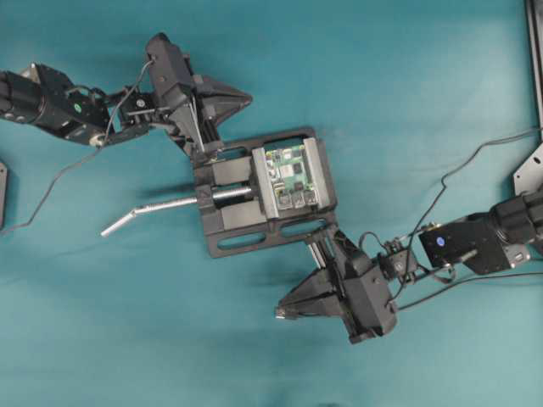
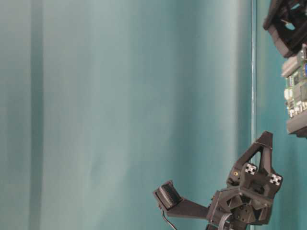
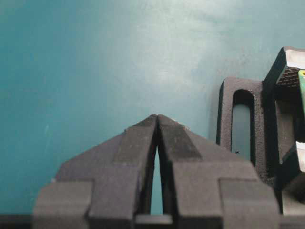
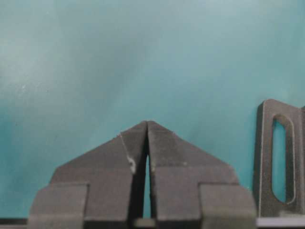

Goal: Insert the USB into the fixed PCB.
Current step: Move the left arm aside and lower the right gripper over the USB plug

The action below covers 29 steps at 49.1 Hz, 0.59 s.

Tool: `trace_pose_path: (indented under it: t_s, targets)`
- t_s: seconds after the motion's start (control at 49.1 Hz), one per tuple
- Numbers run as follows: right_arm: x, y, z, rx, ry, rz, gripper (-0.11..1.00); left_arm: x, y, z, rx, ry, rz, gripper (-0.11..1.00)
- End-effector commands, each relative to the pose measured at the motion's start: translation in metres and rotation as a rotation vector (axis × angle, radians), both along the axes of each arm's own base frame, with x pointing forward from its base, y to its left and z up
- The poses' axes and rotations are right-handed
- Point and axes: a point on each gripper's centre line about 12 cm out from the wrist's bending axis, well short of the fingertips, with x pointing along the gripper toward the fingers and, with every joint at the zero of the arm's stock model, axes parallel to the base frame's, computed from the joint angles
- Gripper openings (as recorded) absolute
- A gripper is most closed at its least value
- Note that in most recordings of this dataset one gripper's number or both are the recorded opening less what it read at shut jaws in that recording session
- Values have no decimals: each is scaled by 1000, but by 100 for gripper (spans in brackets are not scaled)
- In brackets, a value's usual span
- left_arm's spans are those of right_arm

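The overhead view looks straight down on the vise (image 1: 263, 191); the table-level view catches its edge (image 2: 298, 76) from the side, and both wrist views look close along shut fingertips at its slotted base (image 3: 243, 126) (image 4: 281, 162).

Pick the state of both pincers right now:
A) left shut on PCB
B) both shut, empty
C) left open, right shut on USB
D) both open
B: in the wrist views the left pincer and right pincer have fingertips pressed together with nothing between.
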Motion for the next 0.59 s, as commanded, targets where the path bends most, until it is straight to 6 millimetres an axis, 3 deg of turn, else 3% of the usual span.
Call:
trace_pose_path:
  t_s: [0.0,0.265,0.571]
  targets:
    - [5,4,12,21,-39,3,0,4,-4,38,54,-78,-41,-1]
    - [6,-1,26,135,-106,-135,0,-29,-9,62,40,-50,-34,0]
    - [-1,19,31,215,-96,-209,0,-80,-24,77,35,-68,-32,0]
